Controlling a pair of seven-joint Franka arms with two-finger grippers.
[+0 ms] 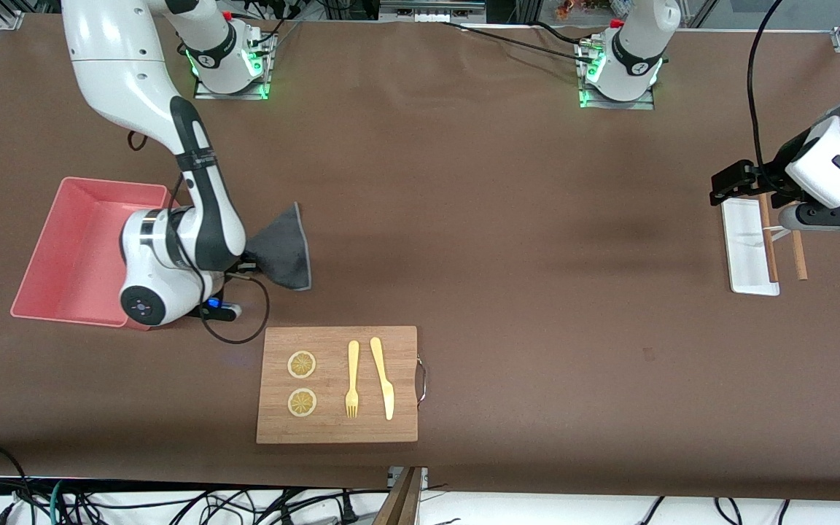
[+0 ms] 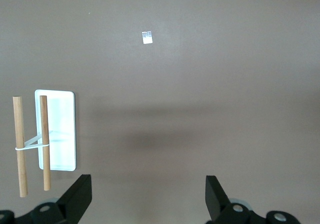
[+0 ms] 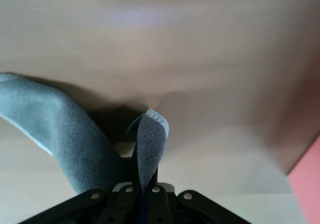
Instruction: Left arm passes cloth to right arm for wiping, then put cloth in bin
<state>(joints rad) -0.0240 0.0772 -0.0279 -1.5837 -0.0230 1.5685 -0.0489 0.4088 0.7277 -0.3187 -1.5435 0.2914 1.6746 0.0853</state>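
The dark grey cloth (image 1: 285, 251) fans out from my right gripper (image 1: 249, 261) low over the brown table, next to the pink bin (image 1: 74, 248). That gripper is shut on a bunched corner of the cloth (image 3: 75, 139), whose folded edge sticks up between the closed jaws of the right gripper (image 3: 146, 183). A corner of the bin (image 3: 307, 184) shows beside it. My left gripper (image 1: 726, 186) waits open and empty at the left arm's end of the table, above a white tray. In the left wrist view the left gripper (image 2: 148, 199) holds nothing, its fingers (image 2: 75, 199) spread wide.
A small white tray (image 1: 744, 248) with two wooden sticks (image 1: 799, 255) lies under the left arm; the tray (image 2: 56, 129) and sticks (image 2: 45, 141) show in the wrist view. A wooden board (image 1: 337, 430) with two lemon slices, a fork and a knife lies nearer the front camera.
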